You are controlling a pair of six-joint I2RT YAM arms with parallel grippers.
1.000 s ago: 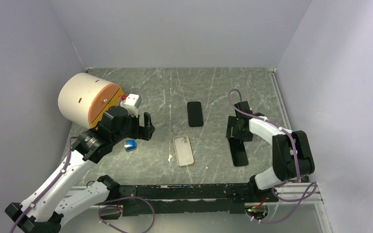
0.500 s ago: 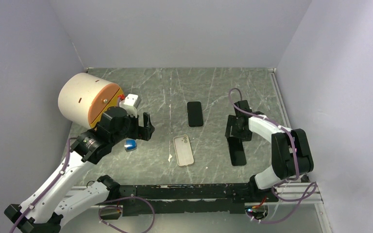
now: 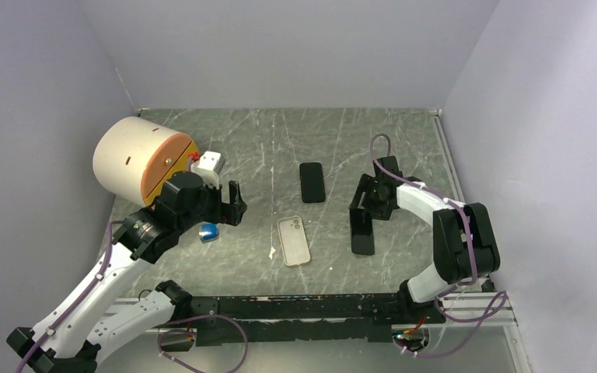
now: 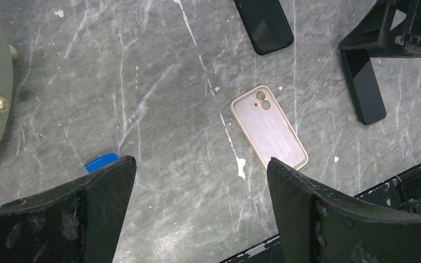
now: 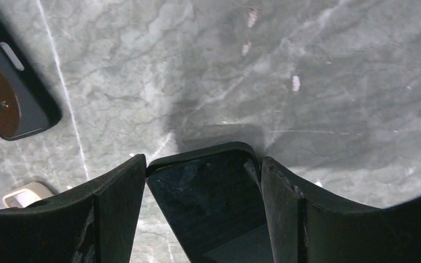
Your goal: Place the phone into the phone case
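text: none legible | labels: none legible | numbers: none legible

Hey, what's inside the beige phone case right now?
Nothing: the phone case lies empty, its pale panel and camera cutout bare. One black phone is clamped in the right gripper; a second black phone lies farther back. Whatever is beneath the case is covered.

Left arm reaches toward 1 o'clock, left claw gaping wide; right arm's elbow bent hard, right claw clamped on the phone.
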